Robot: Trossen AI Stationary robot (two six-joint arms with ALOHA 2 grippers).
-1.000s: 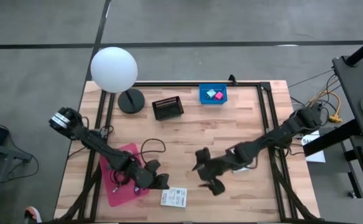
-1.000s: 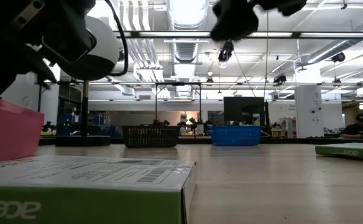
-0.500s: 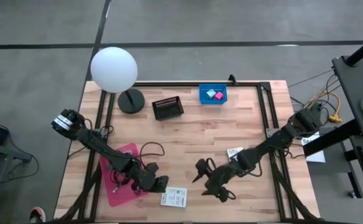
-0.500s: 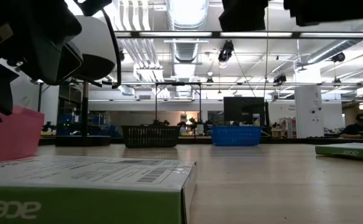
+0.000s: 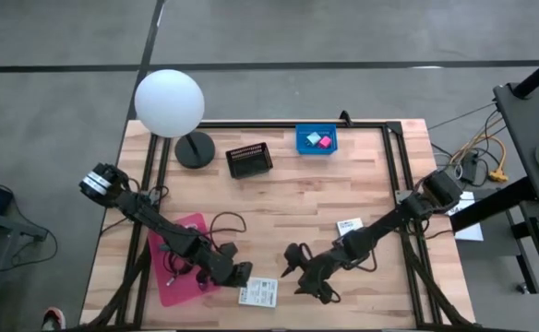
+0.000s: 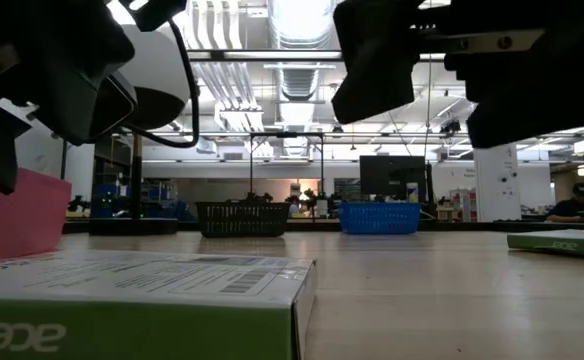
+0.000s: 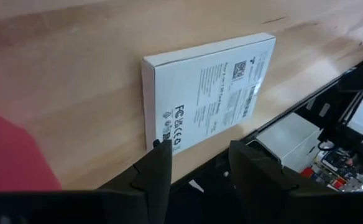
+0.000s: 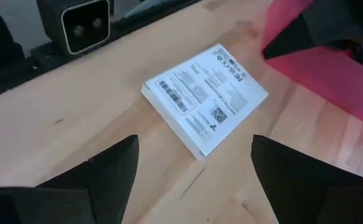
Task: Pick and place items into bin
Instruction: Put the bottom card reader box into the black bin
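Observation:
A white printed packet (image 5: 258, 292) lies flat on the wood near the table's near edge; it also fills the low view's foreground (image 6: 142, 295). My left gripper (image 5: 239, 275) hovers open at its left end, the packet's corner (image 7: 151, 144) just ahead of one fingertip (image 7: 161, 149); whether they touch, I cannot tell. My right gripper (image 5: 303, 274) stands open to the packet's right, fingers spread wide (image 8: 191, 186), with the packet (image 8: 205, 99) ahead of them. The blue bin (image 5: 317, 140) at the far edge holds a pink cube and a pale teal cube.
A pink tray (image 5: 183, 260) with coiled cables lies left of the packet under my left arm. A second white packet (image 5: 349, 226) lies under my right arm. A black basket (image 5: 249, 160) and a white globe lamp (image 5: 169, 102) stand at the far left.
My right gripper has come down and toward the near edge, still open with the white packet ahead, while rolling about its own axis. My left gripper has sunk a little toward the packet's left end. The packet has not moved.

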